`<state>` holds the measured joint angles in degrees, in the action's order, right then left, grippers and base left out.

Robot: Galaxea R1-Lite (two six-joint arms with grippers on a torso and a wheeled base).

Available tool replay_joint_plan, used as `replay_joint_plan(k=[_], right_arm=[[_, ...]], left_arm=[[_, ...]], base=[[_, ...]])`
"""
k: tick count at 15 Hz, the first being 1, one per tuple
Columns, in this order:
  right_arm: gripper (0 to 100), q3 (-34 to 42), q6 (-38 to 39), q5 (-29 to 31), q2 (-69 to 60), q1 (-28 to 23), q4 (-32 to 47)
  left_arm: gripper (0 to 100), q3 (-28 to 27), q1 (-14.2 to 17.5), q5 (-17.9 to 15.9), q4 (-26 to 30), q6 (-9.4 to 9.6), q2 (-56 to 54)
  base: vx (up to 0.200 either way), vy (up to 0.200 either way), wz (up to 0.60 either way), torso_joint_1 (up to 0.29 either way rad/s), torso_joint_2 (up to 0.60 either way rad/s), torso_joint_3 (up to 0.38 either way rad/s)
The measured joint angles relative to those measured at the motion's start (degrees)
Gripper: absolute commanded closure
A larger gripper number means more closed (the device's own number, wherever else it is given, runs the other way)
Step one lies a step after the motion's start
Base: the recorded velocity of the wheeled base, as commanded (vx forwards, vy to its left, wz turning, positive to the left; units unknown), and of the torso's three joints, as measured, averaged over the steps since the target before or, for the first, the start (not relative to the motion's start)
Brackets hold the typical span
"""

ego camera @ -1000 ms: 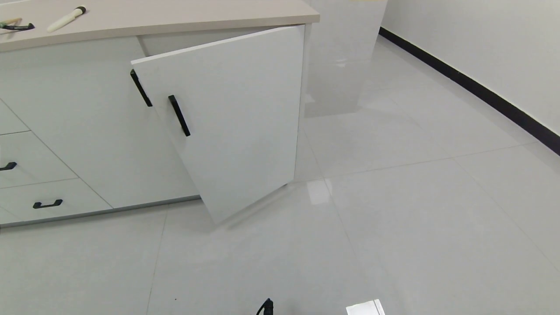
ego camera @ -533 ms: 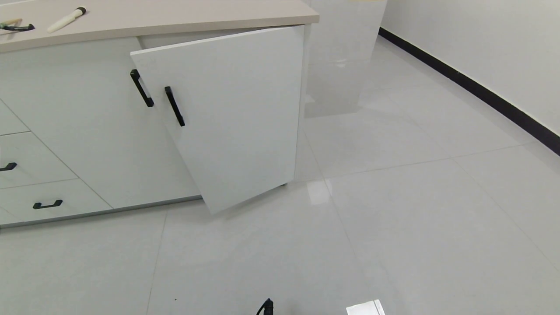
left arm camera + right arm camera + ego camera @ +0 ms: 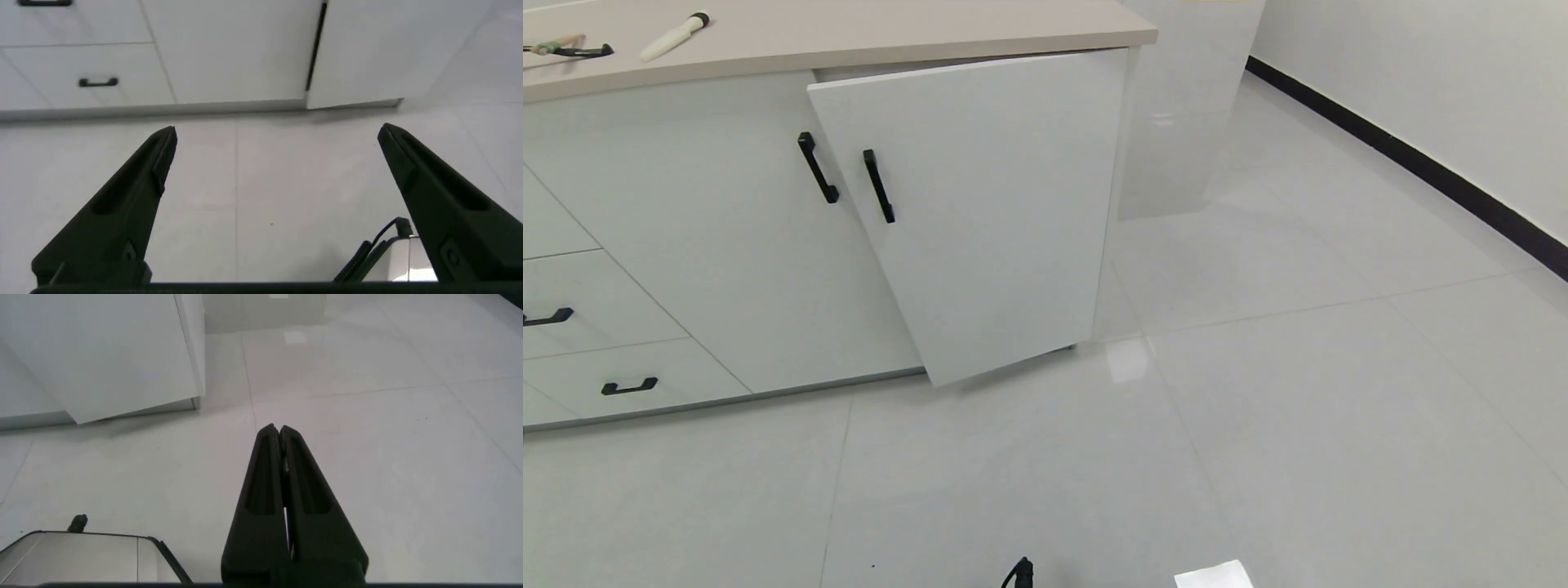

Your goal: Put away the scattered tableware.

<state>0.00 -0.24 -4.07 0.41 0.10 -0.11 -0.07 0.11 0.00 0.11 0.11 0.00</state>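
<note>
Though the cabinet door [image 3: 980, 204] has swung a little further shut this past second, a white-handled utensil [image 3: 674, 36] and a dark-handled tool [image 3: 572, 50] lie on the far-left tabletop [image 3: 890, 33], so tidying seems unfinished; the left hand [image 3: 278, 135] hangs open, the right hand [image 3: 282, 437] closed on nothing.

Door [image 3: 996, 212] hiding cabinet [image 3: 686, 237] interior, utensil [image 3: 582, 51] cut by edge
</note>
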Motion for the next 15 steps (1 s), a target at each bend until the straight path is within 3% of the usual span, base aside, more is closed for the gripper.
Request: replay_joint_plan(k=[5,7,15], right_arm=[[100,0.00,-0.07,0.85,0.00,-0.10,0.01],[100,0.00,-0.09,0.85,0.02,0.01,0.06],[100,0.00,0.13,0.84,0.07,-0.05,0.06]], left_arm=[[0,-0.02,-0.11,0.00,0.07,-0.01,0.00],[0,-0.02,-0.01,-0.05,0.02,0.16,0.00],[0,-0.02,0.13,-0.13,-0.09,-0.18,0.41]], base=[[0.000,0.000,0.60,0.004,0.00,0.000],[0.000,0.000,0.00,0.000,0.00,0.000],[0.000,0.200,0.00,0.003,0.00,0.002]])
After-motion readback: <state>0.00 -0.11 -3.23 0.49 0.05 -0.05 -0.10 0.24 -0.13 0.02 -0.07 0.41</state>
